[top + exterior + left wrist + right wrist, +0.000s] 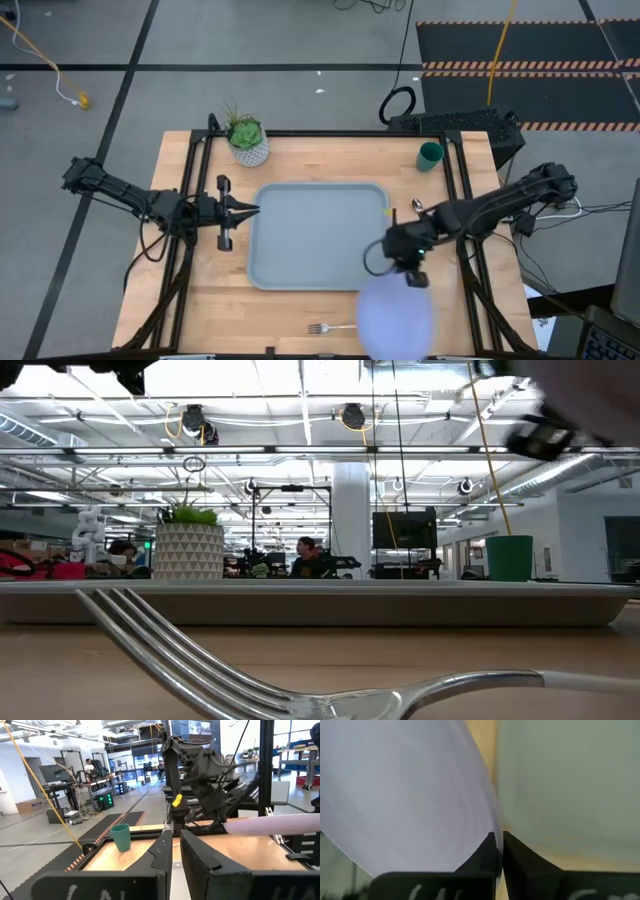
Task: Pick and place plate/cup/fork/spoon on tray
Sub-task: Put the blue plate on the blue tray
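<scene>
No legible text, label, brand or number in any view. White marks on dark housing [95, 890] just behind left pincer's fingers, and similar marks on housing [435, 887] behind right pincer's fingers, are cut off at frame edge; possibly lettering, cannot be read. Screens [200, 730] far beyond left pincer show bright content, too small to read.

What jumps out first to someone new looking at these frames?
The lavender-blue plate, held by its rim in the right tool, hanging past the tray's near right corner. Next, the fork, filling the low view's foreground on the wood in front of the tray. The left tool waits at the tray's left edge; the green cup stands at the far right of the table.
</scene>
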Tool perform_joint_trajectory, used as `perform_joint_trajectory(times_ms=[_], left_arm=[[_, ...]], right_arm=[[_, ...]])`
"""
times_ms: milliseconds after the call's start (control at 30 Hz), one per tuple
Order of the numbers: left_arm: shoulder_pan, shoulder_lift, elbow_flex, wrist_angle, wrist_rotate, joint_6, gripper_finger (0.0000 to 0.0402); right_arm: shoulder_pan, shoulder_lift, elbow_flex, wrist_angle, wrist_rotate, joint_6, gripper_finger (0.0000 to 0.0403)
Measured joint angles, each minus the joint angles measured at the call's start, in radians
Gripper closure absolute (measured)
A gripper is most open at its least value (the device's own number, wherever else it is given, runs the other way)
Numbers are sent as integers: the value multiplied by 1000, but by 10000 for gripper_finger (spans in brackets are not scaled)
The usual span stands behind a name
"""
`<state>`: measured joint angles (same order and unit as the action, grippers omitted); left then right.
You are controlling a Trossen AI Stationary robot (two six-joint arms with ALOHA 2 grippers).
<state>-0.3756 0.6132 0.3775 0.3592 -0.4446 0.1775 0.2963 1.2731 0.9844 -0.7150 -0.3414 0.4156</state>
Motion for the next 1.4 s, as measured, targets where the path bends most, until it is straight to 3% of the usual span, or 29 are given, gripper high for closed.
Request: perform_joint_trajectory(times_ms=[100,267,500,867,1233,1400], left_arm=[[0,0,0,9,0,0,360],[0,0,0,9,0,4,360],[0,0,0,9,0,23,360],[0,0,0,8,0,24,360],[0,0,0,8,-1,30,360],[0,0,0,8,-2,30,360]], right_arm=[[-58,62,57,57,54,35,403],[-162,190,181,91,49,9,403],[-318,381,378,75,-60,-143,403],[-505,684,615,-139,-74,-361,403],[-580,725,639,-69,-67,-405,403],[-584,728,639,-75,-5,-423,401]])
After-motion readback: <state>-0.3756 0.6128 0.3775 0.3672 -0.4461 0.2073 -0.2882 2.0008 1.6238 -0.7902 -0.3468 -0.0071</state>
